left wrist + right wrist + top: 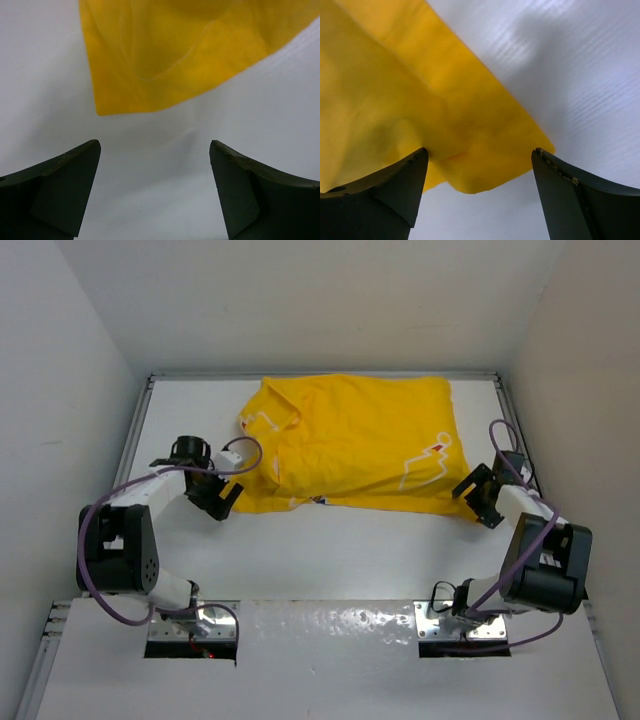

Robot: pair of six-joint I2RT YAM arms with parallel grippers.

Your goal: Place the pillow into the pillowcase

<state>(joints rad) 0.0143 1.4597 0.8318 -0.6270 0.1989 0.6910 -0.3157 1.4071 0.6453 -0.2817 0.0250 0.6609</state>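
Note:
The yellow pillowcase lies rumpled and puffed up across the back half of the white table, with white line print on its top. The pillow is hidden; no white padding shows in any view. My left gripper is open beside the case's near left corner and is not touching it. In the left wrist view that corner of the pillowcase lies ahead of the open left gripper, with bare table between the fingers. My right gripper is open at the near right corner. There the pillowcase reaches between the tips of the right gripper, ungripped.
White walls enclose the table on the left, back and right, with metal rails along its edges. Two shiny mounting plates hold the arm bases at the near edge. Purple cables loop off both arms.

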